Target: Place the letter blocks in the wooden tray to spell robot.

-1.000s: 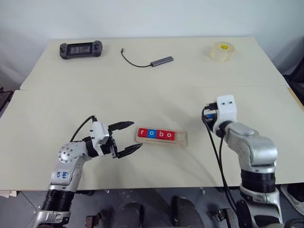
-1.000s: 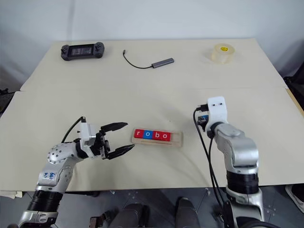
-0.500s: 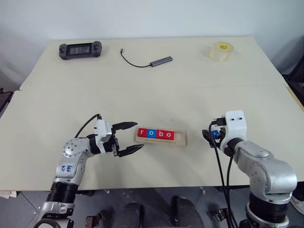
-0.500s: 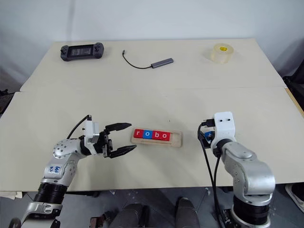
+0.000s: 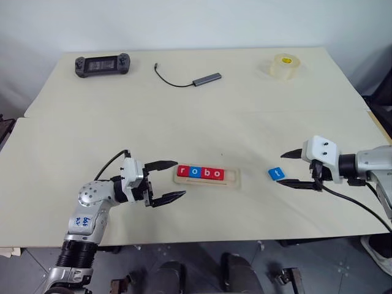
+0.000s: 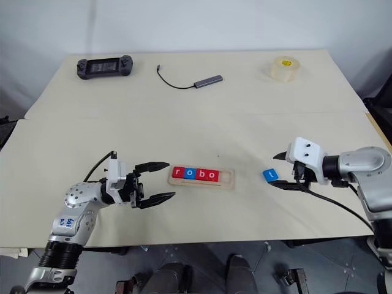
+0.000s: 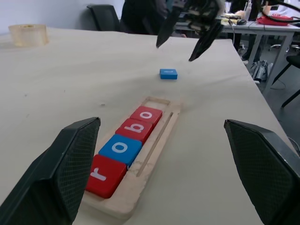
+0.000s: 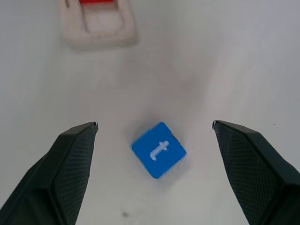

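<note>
Across the beige table, four letter blocks sit in the wooden tray beside the empty, wide-open left gripper. One blue t block lies loose just before the right gripper, spread wide and empty.

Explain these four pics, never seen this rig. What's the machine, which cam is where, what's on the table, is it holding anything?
It is a humanoid robot with two arms, each ending in a two-finger gripper. Two pictures come from its head cameras, looking down over a table. The other two come from cameras on each wrist, looking out between that gripper's fingers.

On the table lies a wooden tray holding four letter blocks that spell "robo". A blue t block lies loose to its right. At the far edge are a handheld controller, a cable adapter and a tape roll.

The left gripper is open beside the tray. The right gripper is open around the t block. Nothing is held.
</note>
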`<action>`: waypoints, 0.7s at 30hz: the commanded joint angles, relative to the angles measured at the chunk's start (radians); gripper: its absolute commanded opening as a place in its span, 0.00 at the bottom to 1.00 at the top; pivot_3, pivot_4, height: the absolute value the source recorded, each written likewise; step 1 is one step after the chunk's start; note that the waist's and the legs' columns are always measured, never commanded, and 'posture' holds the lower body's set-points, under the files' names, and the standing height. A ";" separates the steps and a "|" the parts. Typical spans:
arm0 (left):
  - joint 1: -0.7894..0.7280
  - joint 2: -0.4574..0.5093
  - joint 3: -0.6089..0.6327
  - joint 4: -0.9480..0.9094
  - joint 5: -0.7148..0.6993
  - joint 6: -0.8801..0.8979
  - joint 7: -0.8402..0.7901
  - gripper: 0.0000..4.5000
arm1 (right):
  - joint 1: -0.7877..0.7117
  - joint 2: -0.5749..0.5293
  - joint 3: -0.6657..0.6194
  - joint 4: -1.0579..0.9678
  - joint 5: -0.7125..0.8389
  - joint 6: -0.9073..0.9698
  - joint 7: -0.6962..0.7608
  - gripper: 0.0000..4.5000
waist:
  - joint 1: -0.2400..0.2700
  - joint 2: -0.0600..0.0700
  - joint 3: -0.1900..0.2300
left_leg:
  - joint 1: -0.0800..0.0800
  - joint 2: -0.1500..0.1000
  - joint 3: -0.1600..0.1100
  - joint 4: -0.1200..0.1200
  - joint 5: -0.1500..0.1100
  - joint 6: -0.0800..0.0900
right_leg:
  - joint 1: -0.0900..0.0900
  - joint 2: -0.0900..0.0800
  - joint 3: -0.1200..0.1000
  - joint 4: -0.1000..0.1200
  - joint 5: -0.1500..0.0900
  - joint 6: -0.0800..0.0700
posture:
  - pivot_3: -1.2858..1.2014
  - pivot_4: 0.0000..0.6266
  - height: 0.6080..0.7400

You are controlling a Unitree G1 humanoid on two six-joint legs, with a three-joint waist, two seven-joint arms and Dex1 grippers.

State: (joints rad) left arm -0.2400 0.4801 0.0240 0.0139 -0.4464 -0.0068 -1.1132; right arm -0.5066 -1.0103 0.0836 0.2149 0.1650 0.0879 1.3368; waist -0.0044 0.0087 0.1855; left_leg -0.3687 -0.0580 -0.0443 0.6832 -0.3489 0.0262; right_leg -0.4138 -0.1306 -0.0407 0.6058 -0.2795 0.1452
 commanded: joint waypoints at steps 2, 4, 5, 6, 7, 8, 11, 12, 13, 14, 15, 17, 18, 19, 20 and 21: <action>0.031 0.015 0.025 -0.068 -0.013 0.001 0.022 1.00 | -0.155 0.042 0.083 0.256 -0.093 -0.203 0.103 0.91 | 0.000 0.000 0.000 | 0.000 0.000 0.000 0.000 0.000 0.000 | 0.000 -0.001 0.000 -0.001 0.000 0.000 | 0.52 0.24 1.00; 0.045 0.018 0.030 -0.085 -0.013 0.004 0.033 1.00 | -0.209 0.067 0.110 0.343 -0.118 -0.238 0.132 0.91 | 0.000 0.000 0.000 | -0.001 0.000 0.000 0.000 0.000 0.000 | 0.000 -0.001 0.000 -0.001 0.000 0.000 | 0.52 0.24 1.00; 0.051 0.020 0.032 -0.092 -0.013 0.006 0.037 1.00 | -0.228 0.076 0.120 0.379 -0.128 -0.257 0.144 0.91 | 0.002 0.000 0.000 | -0.001 0.000 0.000 0.000 0.000 0.000 | 0.000 -0.001 -0.001 -0.001 0.000 0.000 | 0.52 0.24 1.00; 0.063 0.022 0.036 -0.105 -0.014 0.008 0.046 1.00 | -0.250 0.087 0.136 0.423 -0.148 -0.279 0.154 0.91 | 0.003 0.000 0.000 | -0.001 0.000 -0.001 0.000 0.000 0.000 | 0.000 -0.001 -0.001 -0.001 0.000 0.000 | 0.52 0.24 1.00; 0.072 0.023 0.039 -0.116 -0.013 0.010 0.053 1.00 | -0.268 0.097 0.147 0.460 -0.162 -0.303 0.163 0.91 | 0.004 0.000 0.000 | -0.001 0.000 -0.002 0.000 0.000 -0.001 | 0.000 -0.001 -0.002 -0.002 0.000 0.000 | 0.52 0.24 1.00; 0.079 0.025 0.041 -0.123 -0.013 0.011 0.058 1.00 | -0.281 0.104 0.155 0.487 -0.171 -0.320 0.169 0.91 | 0.004 0.000 0.000 | -0.001 0.000 -0.002 0.000 0.000 -0.001 | 0.000 -0.001 -0.002 -0.002 0.000 0.000 | 0.52 0.24 1.00; 0.098 0.026 0.046 -0.146 -0.012 0.015 0.077 1.00 | -0.316 0.127 0.164 0.548 -0.182 -0.327 0.198 0.77 | 0.002 0.000 0.000 | -0.001 0.000 -0.003 0.000 0.000 -0.001 | 0.001 -0.001 -0.003 -0.002 0.000 0.000 | 0.52 0.24 1.00; 0.103 0.027 0.049 -0.152 -0.013 0.016 0.082 1.00 | -0.322 0.130 0.167 0.559 -0.186 -0.330 0.207 0.71 | 0.002 0.000 0.000 | -0.001 0.000 -0.003 0.000 0.000 -0.001 | 0.001 -0.001 -0.003 -0.003 0.000 0.000 | 0.52 0.24 1.00; 0.107 0.028 0.051 -0.157 -0.014 0.016 0.086 1.00 | -0.330 0.133 0.170 0.567 -0.190 -0.337 0.211 0.64 | 0.002 0.000 0.000 | -0.001 0.000 -0.003 0.000 0.000 -0.001 | 0.001 -0.001 -0.003 -0.003 0.000 0.000 | 0.52 0.24 1.00; 0.112 0.029 0.053 -0.162 -0.014 0.016 0.090 1.00 | -0.337 0.135 0.172 0.569 -0.192 -0.344 0.214 0.57 | 0.002 0.000 0.000 | -0.001 0.000 -0.003 0.001 0.000 -0.001 | 0.001 -0.001 -0.003 -0.003 0.000 0.000 | 0.52 0.24 1.00; 0.114 0.029 0.054 -0.166 -0.013 0.016 0.093 1.00 | -0.342 0.137 0.173 0.571 -0.192 -0.351 0.214 0.49 | 0.002 0.000 0.000 | -0.001 0.000 -0.003 0.001 0.000 -0.001 | 0.002 -0.001 -0.003 -0.003 0.000 0.000 | 0.52 0.24 1.00; 0.118 0.029 0.056 -0.170 -0.013 0.016 0.098 1.00 | -0.351 0.137 0.177 0.532 -0.184 -0.312 0.234 0.34 | 0.002 0.000 0.000 | 0.000 0.000 -0.003 0.001 0.000 -0.002 | 0.002 -0.001 -0.003 -0.003 0.000 0.000 | 0.52 0.24 1.00; 0.120 0.030 0.057 -0.171 -0.012 0.015 0.101 1.00 | -0.353 0.135 0.180 0.485 -0.176 -0.267 0.252 0.33 | 0.002 0.000 0.000 | 0.000 0.000 -0.003 0.001 0.000 -0.002 | 0.002 -0.001 -0.003 -0.003 0.000 0.000 | 0.52 0.24 1.00; 0.121 0.030 0.057 -0.172 -0.013 0.014 0.103 1.00 | -0.353 0.137 0.179 0.429 -0.161 -0.212 0.260 0.33 | 0.002 0.001 0.000 | 0.000 0.000 -0.003 0.001 0.000 -0.002 | 0.001 -0.001 -0.003 -0.003 0.000 0.000 | 0.52 0.24 1.00; 0.122 0.030 0.057 -0.173 -0.013 0.014 0.106 1.00 | -0.351 0.137 0.177 0.391 -0.152 -0.174 0.263 0.33 | 0.002 0.001 0.000 | -0.001 0.000 -0.003 0.001 0.000 -0.002 | 0.001 -0.001 -0.003 -0.002 0.000 0.000 | 0.52 0.24 1.00; 0.123 0.028 0.057 -0.173 -0.012 0.010 0.110 1.00 | -0.351 0.152 0.168 0.327 -0.132 -0.081 0.238 0.33 | 0.001 0.001 0.000 | -0.001 0.000 -0.003 0.001 0.000 -0.002 | 0.000 -0.001 -0.003 -0.001 0.000 0.000 | 0.52 0.24 1.00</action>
State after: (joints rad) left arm -0.1206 0.5033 0.0623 -0.1159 -0.4464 0.0130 -1.0132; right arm -0.8429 -0.8677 0.2701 0.6518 -0.0081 -0.1058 1.5242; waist -0.0033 0.0098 0.1859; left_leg -0.3701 -0.0580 -0.0473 0.6844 -0.3488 0.0240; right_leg -0.4138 -0.1317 -0.0438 0.6054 -0.2795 0.1448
